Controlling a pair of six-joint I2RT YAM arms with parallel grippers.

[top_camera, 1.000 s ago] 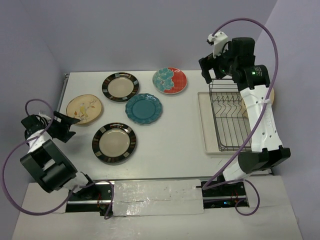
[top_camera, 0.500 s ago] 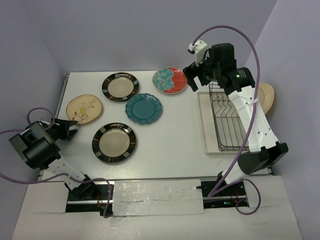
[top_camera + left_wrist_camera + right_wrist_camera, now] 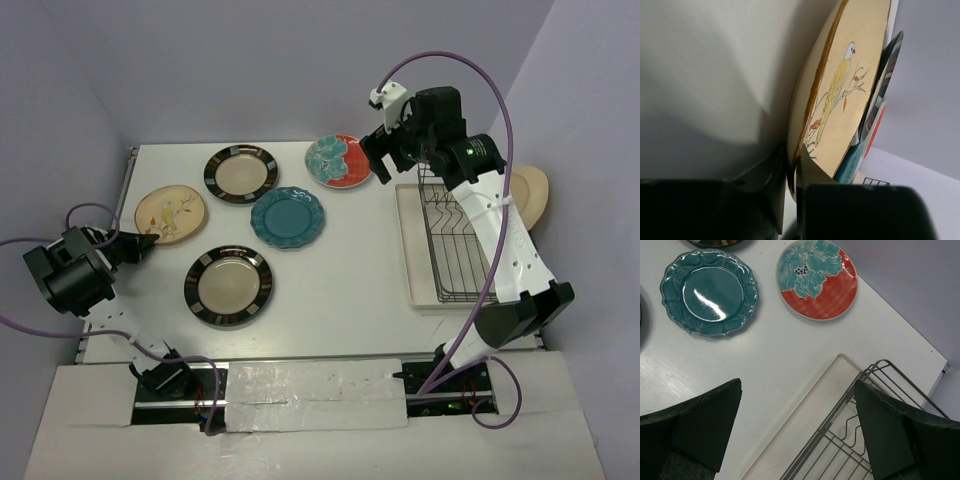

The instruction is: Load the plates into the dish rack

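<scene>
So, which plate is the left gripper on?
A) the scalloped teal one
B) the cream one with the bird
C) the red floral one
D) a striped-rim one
B: the left wrist view shows the left gripper closed on the rim of the bird plate.

White matte tabletop (image 3: 350,270) in front of me, pale lavender backdrop walls (image 3: 250,60) on three sides. Crinkled white-silver taped sheet (image 3: 315,385) lies along my near edge (seams show across it). Thin grey metal strip (image 3: 128,175) runs down the table's left edge.
</scene>
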